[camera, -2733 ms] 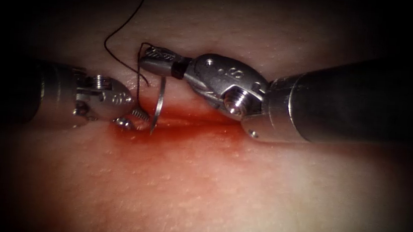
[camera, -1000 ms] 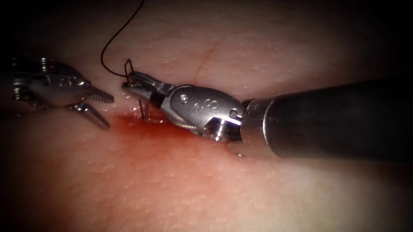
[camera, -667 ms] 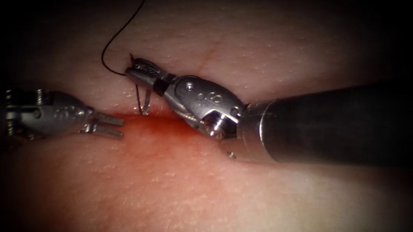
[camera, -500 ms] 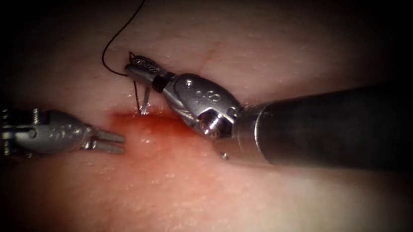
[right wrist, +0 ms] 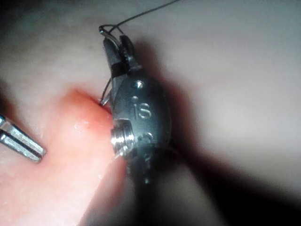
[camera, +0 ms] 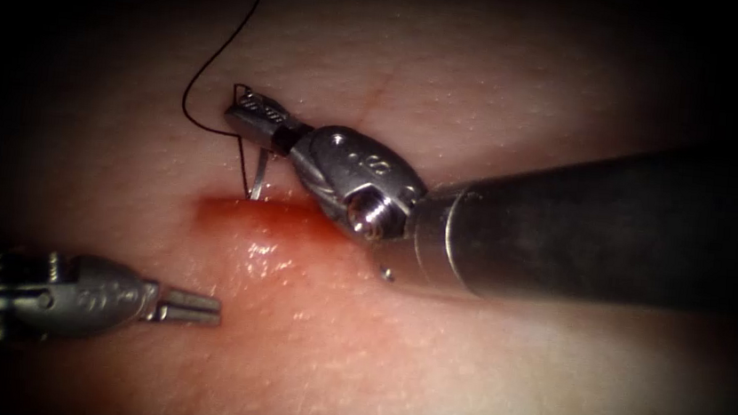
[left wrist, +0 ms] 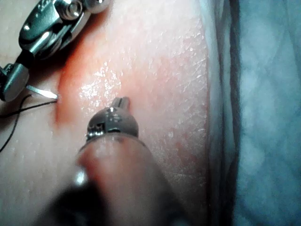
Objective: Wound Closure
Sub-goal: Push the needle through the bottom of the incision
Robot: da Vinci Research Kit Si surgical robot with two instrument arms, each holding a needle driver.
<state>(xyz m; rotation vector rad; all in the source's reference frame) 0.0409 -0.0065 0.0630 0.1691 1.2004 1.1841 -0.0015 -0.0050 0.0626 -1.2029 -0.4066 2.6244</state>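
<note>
My right tool (camera: 248, 117) reaches in from the right, its jaws shut on the curved needle (camera: 258, 176) close to the thread end. The needle hangs down from the jaws and its tip meets the tissue (camera: 390, 370) at the far edge of the cut (camera: 265, 218), at the cut's left end. Dark thread (camera: 217, 56) runs up from the jaws. My left tool (camera: 207, 307) lies low on the left, apart from the cut, shut and holding nothing. The right wrist view shows the right tool (right wrist: 115, 44), the needle (right wrist: 106, 94) and the left tool (right wrist: 21, 141).
Red fluid (camera: 296, 228) stains the cut and the tissue around it, and a raised wet fold (camera: 263, 252) glistens just below. In the left wrist view, the left tool (left wrist: 122, 101) points at the stained tissue (left wrist: 155, 70), whose edge borders blue cloth (left wrist: 268, 113).
The left tool has dropped down and away from the cut and its jaws have come together. The right tool has rolled slightly while the needle tip stays at the cut's far edge.
</note>
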